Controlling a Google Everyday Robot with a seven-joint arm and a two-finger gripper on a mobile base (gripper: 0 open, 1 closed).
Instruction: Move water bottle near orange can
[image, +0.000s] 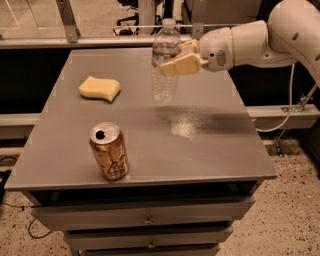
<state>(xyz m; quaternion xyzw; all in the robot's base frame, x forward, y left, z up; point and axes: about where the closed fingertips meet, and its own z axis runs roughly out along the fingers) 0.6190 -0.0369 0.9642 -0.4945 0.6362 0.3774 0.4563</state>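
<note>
Orange can (109, 151) stands at lower left, near the table's (210, 150) front edge. Water bottle (165, 85), upright at upper centre and well apart from it, has the gripper (173, 57) clamped round it. The carry step appears to be in hand; next, the bottle needs bringing down-left beside the can.

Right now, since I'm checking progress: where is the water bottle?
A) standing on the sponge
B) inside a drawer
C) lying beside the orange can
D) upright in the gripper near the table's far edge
D: the gripper is closed around the upright water bottle toward the far edge, apart from the orange can at the front left.
</note>
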